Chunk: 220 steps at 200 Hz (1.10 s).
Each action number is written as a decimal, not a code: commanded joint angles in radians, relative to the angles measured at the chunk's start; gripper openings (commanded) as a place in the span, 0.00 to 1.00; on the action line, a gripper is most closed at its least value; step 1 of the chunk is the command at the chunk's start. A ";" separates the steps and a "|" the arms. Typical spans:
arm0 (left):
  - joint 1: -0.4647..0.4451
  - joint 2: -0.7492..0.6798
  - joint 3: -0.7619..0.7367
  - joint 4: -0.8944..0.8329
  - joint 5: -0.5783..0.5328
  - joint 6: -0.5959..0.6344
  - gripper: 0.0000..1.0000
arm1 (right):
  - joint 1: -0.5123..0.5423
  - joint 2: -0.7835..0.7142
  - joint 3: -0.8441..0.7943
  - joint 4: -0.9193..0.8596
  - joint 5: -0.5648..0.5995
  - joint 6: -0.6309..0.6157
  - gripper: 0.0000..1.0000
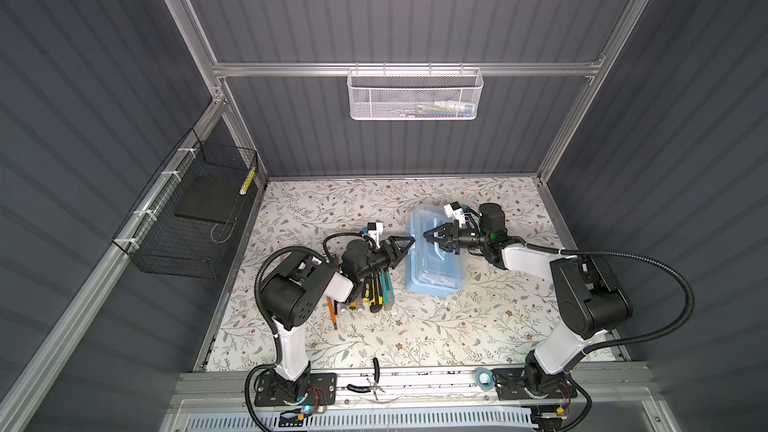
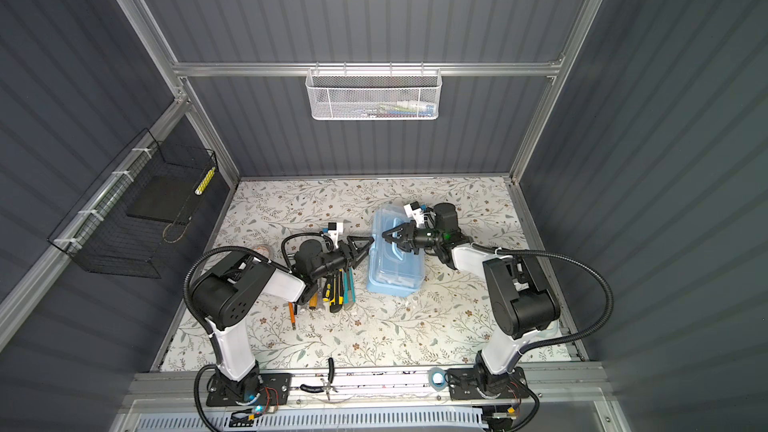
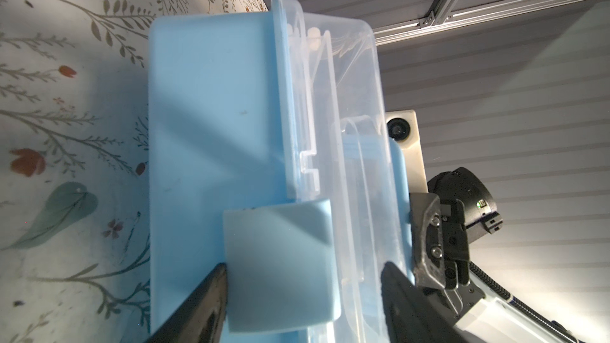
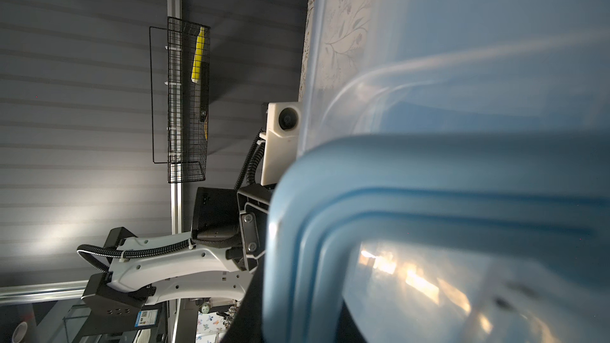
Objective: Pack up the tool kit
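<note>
While the floral bench [image 1: 457, 326] carries the tool kit box [image 1: 432, 282] mid-scene with its lid shut, the right end effector [image 1: 434, 243] is clamped on its handle [image 4: 429, 173]. The left end effector [image 1: 407, 249] is open around the left-side latch [image 3: 277, 259]. Utility knives [image 1: 376, 292] lie left of the box.

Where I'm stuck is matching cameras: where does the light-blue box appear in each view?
In a top view: light-blue box mid-table, right of centre.
In a top view: box mid-table, near centre.
Left wrist: box close up, latch side facing.
Right wrist: box very close, handle nearest.
Shared landmark: floral table cover under it.
</note>
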 commanded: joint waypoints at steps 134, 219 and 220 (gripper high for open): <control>-0.074 -0.299 0.068 0.130 0.219 0.069 0.72 | 0.064 0.236 -0.090 -0.013 0.034 -0.243 0.00; -0.057 -0.442 0.058 0.015 0.228 0.144 0.72 | 0.051 0.241 -0.093 -0.018 0.035 -0.241 0.00; -0.055 -0.443 0.056 0.013 0.228 0.146 0.72 | 0.051 0.241 -0.093 -0.017 0.035 -0.241 0.00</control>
